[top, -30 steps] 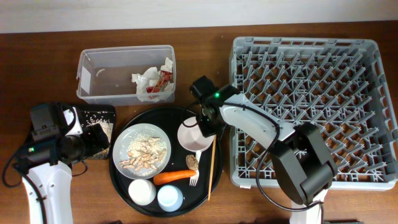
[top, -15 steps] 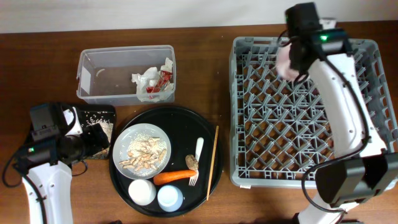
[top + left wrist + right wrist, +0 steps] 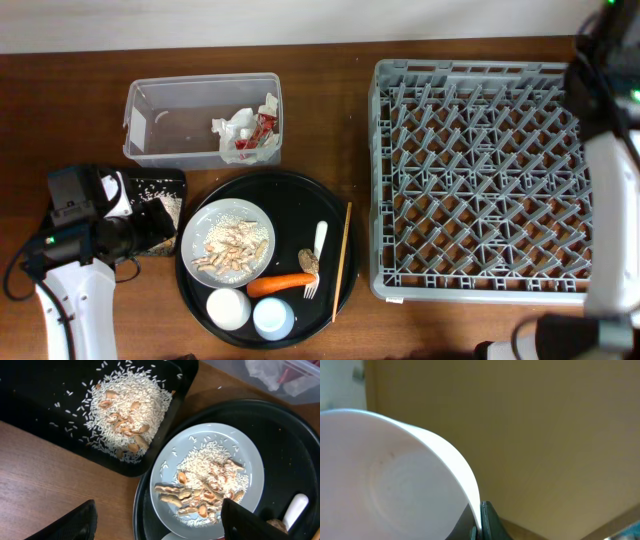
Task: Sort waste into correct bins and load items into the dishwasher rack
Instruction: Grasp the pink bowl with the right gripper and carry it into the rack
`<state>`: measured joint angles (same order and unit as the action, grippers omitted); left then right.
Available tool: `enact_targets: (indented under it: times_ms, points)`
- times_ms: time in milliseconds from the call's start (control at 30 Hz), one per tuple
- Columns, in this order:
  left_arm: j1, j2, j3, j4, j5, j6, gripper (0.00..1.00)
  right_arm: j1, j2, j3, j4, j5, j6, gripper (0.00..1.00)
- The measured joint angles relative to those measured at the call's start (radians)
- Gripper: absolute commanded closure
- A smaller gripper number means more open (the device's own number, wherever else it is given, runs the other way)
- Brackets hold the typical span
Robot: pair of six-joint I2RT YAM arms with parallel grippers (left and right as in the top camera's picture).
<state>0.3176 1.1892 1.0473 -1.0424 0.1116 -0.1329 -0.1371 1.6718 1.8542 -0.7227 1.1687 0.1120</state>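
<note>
Grey plastic dishwasher rack [image 3: 480, 66] stood with no dish visible among its pegs. Just left of the rack sat the round black tray [image 3: 300, 200], and farther left of the rack, toward the back, the clear bin [image 3: 200, 80] with wrappers. The plate [image 3: 200, 222] of rice and nuts lay on the tray, well left of the rack, with the left gripper [image 3: 157, 510] spread wide to the left of it, holding nothing. The right gripper [image 3: 479, 521] pinched the rim of the white bowl [image 3: 385, 475], apparently by the rack's far right corner, though the overhead view hid the bowl. Loading the bowl looked like the step in hand. Next it needed lowering between pegs, tilted, before release.
</note>
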Motion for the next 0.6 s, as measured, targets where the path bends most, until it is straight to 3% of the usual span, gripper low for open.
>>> enact_targets:
  times_ms: [67,233,600]
  points:
    - [0.000,0.000,0.000,0.000,0.000,0.000,0.21,0.000,0.125,-0.002,0.035,-0.013,-0.089,0.96]
    - [0.000,0.000,0.000,-0.001,0.000,0.000,0.21,0.000,0.368,-0.004,0.036,-0.002,-0.132,0.96]
    - [0.000,0.000,0.000,-0.001,0.000,0.000,0.21,0.000,0.423,-0.213,0.157,0.042,-0.071,0.96]
